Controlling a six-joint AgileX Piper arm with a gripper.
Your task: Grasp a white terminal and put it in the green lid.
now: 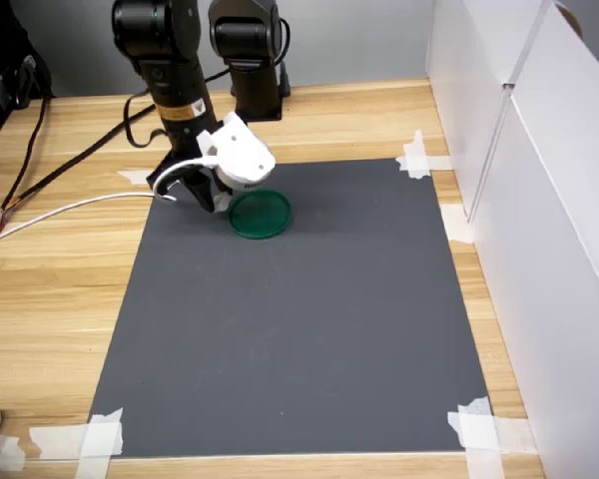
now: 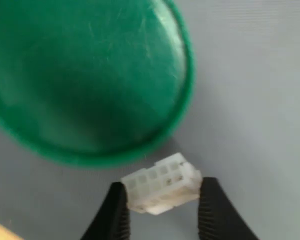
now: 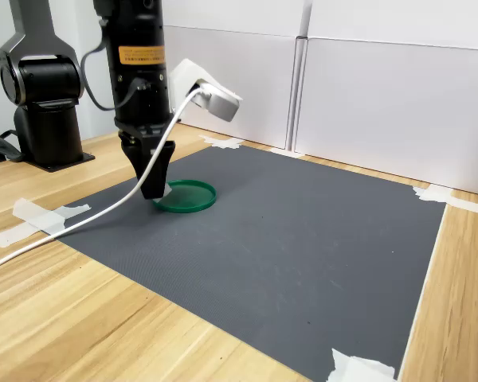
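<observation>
Presently: pincer [image 2: 162, 202] clamped on white terminal [image 2: 161, 189], low centre of wrist view, just beside green lid [image 2: 85, 75].

Two angled exterior views; wrist view close above green lid [image 2: 85, 75].

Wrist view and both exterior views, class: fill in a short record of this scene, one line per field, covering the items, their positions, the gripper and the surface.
small part: white terminal, between the gripper fingers
holder: green lid, flat on the mat, nothing in it
spacing: terminal lies just outside the lid's rim, not inside it
gripper state: fingers against both ends of the terminal
arm position: low over the mat beside the lid in both exterior views
surface: dark grey mat, corners taped to a wooden table
</observation>
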